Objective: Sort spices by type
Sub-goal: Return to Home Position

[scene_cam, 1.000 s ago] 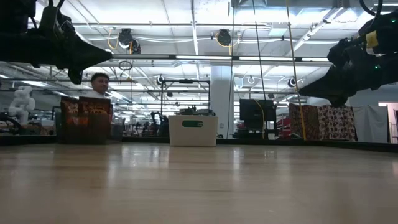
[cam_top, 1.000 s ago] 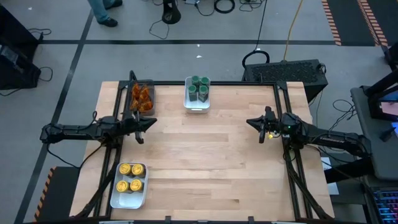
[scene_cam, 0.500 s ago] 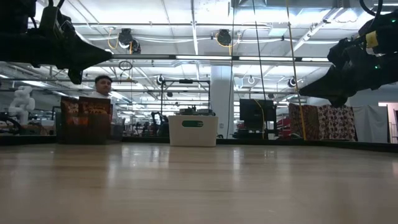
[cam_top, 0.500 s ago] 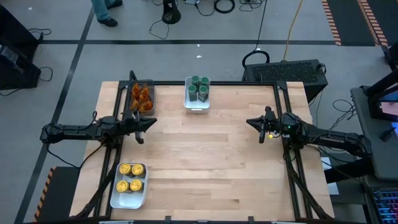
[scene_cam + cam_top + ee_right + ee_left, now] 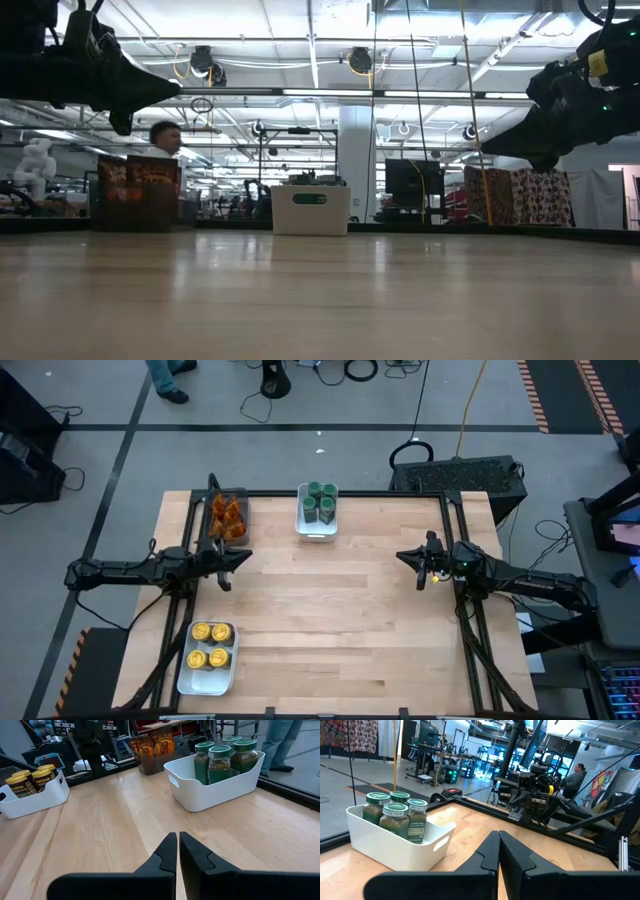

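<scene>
Several green-lidded jars (image 5: 318, 503) stand in a white tray (image 5: 317, 530) at the middle of the table's far edge; they also show in both wrist views (image 5: 395, 814) (image 5: 225, 755). Yellow-lidded jars (image 5: 211, 645) (image 5: 31, 776) stand in a white tray (image 5: 205, 682) at the near left. Orange-brown pieces (image 5: 227, 517) fill a dark clear-sided bin (image 5: 213, 490) at the far left. My left gripper (image 5: 248, 558) (image 5: 498, 834) hangs shut above the table's left side, pointing right. My right gripper (image 5: 400, 556) (image 5: 177, 835) hangs shut above the right side, pointing left. Neither holds anything.
Bare wooden tabletop (image 5: 330, 620) lies between the two grippers. A black frame rail (image 5: 345, 493) runs along the far edge and down both sides. A person (image 5: 163, 138) stands beyond the far edge behind the bin (image 5: 137, 192).
Both arms have kept still. In the low view the person behind the bin has shifted a little to the right.
</scene>
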